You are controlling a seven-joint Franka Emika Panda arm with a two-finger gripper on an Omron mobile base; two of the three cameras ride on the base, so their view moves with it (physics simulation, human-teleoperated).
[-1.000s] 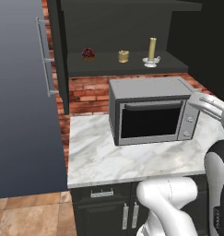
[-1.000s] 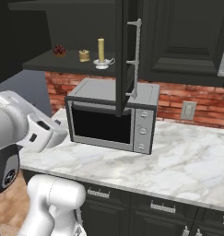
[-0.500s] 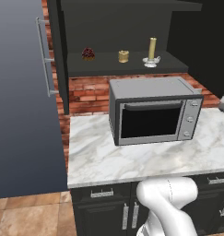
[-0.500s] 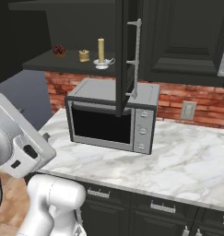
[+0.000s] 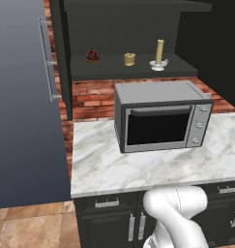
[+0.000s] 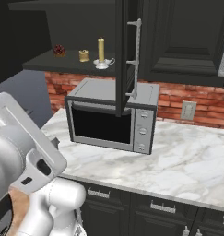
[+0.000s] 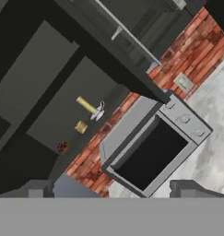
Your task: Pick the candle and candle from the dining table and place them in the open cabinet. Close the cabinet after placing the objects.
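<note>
Both candles stand on the dark shelf of the open cabinet (image 5: 133,72), above the microwave. The short golden candle (image 5: 129,59) (image 6: 84,55) (image 7: 80,126) sits left of the tall pale-yellow candle (image 5: 159,50) (image 6: 101,48) (image 7: 87,105), which rises from a round silvery base. The cabinet door (image 6: 124,55) stands open, edge-on, its silver bar handle (image 6: 137,55) facing out. My gripper (image 7: 113,190) is open and holds nothing; it is well back from the cabinet and views it at a roll. The dining table is out of view.
A small dark-red cupcake (image 5: 92,56) (image 6: 59,50) sits at the shelf's left. A grey microwave (image 5: 162,116) (image 6: 111,117) stands on the marble counter (image 5: 114,167) against a brick wall. A tall grey panel (image 5: 22,106) bounds the left. My white arm (image 6: 21,156) looms at lower left.
My hand has swung away from beside the microwave, down and back toward the base. It has left the left base view. The candles and the door have not moved.
</note>
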